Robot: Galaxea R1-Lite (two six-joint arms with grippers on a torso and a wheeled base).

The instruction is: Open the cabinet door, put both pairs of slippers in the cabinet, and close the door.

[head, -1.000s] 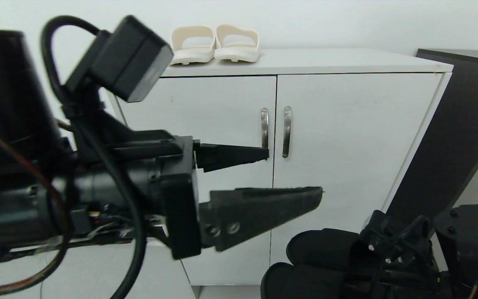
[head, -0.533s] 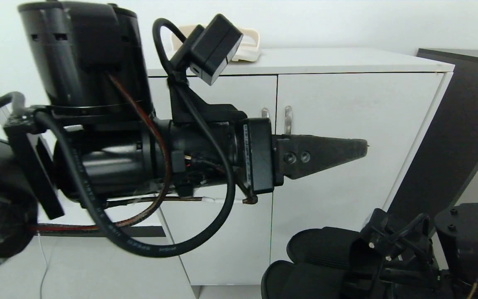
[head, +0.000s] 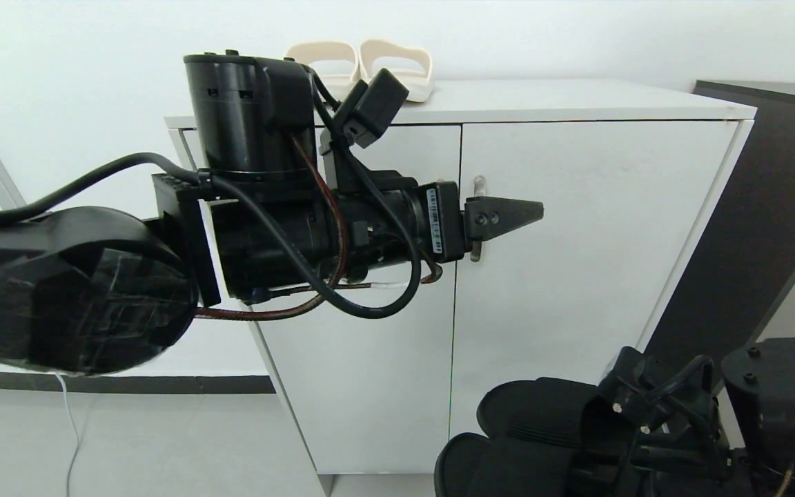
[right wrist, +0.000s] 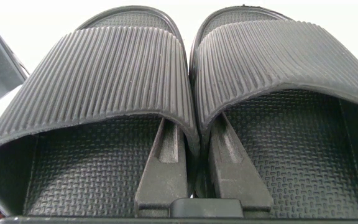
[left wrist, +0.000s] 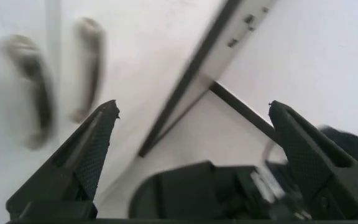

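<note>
Cabinet (head: 577,241): one, both doors closed.
Black slippers (right wrist: 104,81): one pair, low before the cabinet. The right wrist view shows the right gripper (right wrist: 192,134) pinching their adjoining walls.
Cream slippers (head: 397,65): one pair, on the cabinet top.
Left gripper (left wrist: 194,109): fingers spread — by the two handles (left wrist: 91,68).

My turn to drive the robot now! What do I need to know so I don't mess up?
Left gripper: open, at the door handles of the cabinet.
Right gripper: shut on the black slippers, low before the right door.
Cream slippers: on top of the cabinet.
Done: black pair picked up; both doors shut.
Left: open a door, put both pairs in, close it.
</note>
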